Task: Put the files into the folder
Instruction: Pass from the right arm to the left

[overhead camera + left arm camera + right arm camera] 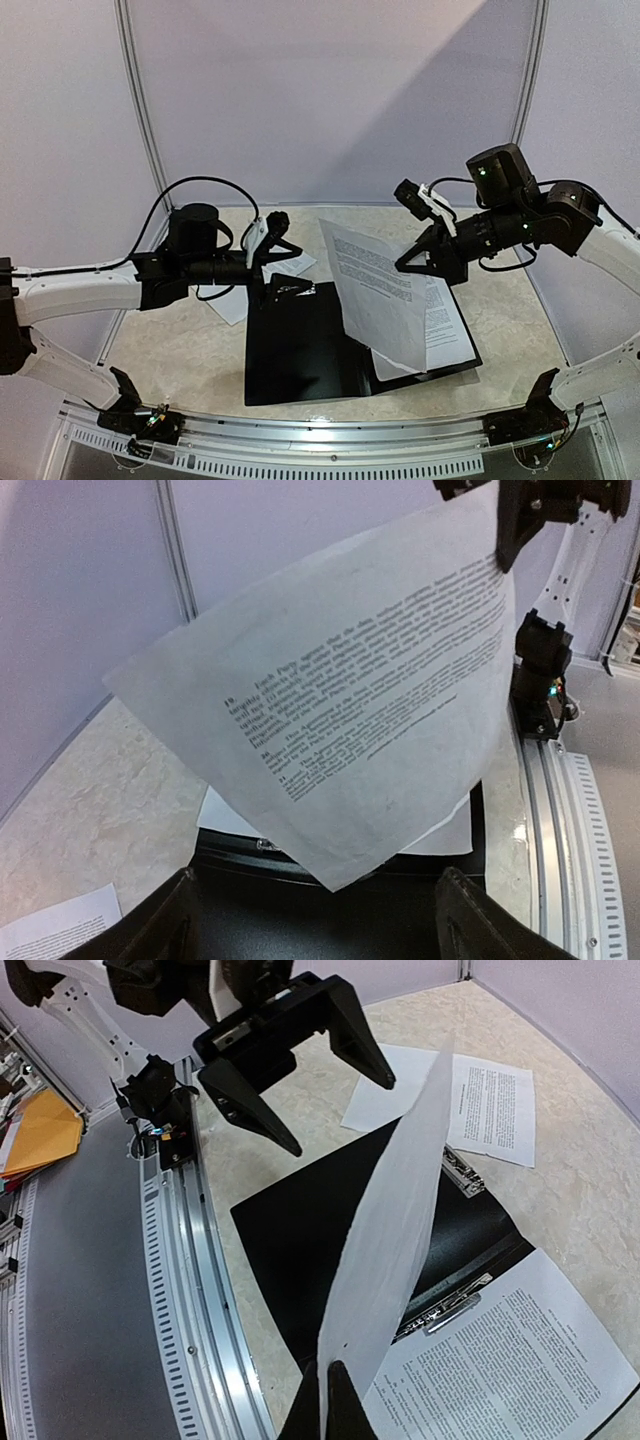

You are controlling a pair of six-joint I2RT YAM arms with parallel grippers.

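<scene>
A: Top view?
B: The right fingers (410, 263) are pinching a files sheet (375, 295), tilting it over the open folder (300, 350) at frame centre. The left fingers (283, 243) are standing open at its left.
A: Left wrist?
B: The sheet (370, 710) is filling mid-frame, and the folder (330, 920) is showing at the bottom.
A: Right wrist?
B: The fingers (325, 1405) are clamping the sheet's bottom edge. Other files (510, 1360) are lying in the folder, lower right.
</scene>
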